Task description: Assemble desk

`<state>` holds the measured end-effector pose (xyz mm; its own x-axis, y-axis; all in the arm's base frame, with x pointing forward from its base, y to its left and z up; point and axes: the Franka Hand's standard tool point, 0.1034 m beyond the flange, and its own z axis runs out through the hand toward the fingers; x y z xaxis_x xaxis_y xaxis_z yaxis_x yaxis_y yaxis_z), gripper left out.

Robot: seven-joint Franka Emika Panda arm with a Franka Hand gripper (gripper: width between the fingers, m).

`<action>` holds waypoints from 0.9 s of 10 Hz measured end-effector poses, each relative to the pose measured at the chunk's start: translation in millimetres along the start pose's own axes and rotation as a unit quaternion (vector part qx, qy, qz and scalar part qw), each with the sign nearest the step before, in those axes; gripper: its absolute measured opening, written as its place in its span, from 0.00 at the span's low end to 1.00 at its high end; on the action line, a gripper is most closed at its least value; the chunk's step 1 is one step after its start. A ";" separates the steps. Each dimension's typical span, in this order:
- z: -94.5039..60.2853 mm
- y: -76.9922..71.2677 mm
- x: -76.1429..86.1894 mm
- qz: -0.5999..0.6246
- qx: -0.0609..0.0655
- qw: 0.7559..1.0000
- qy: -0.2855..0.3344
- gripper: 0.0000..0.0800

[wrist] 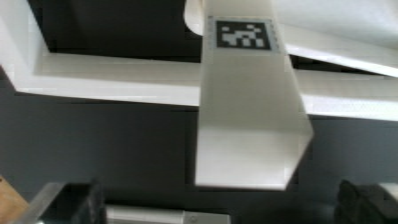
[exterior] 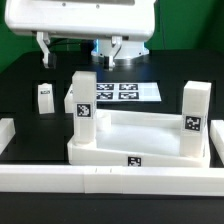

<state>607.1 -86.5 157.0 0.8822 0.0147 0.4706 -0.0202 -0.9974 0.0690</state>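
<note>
Smooth white rail [exterior: 110,181], rimmed plastic desk panel [exterior: 110,152], boxy tagged leg [exterior: 83,110], gripper [exterior: 80,48] wide.

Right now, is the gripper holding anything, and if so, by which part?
Nothing is held: the gripper stands open, with a gap between each finger and the white leg.

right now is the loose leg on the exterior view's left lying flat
Yes, the loose leg lies flat on the table, apart from the desk panel.
</note>
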 end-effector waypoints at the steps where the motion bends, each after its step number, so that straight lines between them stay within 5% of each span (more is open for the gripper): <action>1: 0.3 -0.4 0.5 0.001 0.001 1.000 -0.002 0.81; 2: 1.1 -0.7 -0.5 0.001 0.002 1.000 -0.004 0.81; 5: 10.8 -15.7 -11.2 0.007 0.044 0.994 -0.100 0.81; 9: 21.0 -18.9 -13.6 -0.017 0.072 0.973 -0.220 0.81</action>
<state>605.4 -69.3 130.9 0.9978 0.0480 0.0467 0.0508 -0.9968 -0.0611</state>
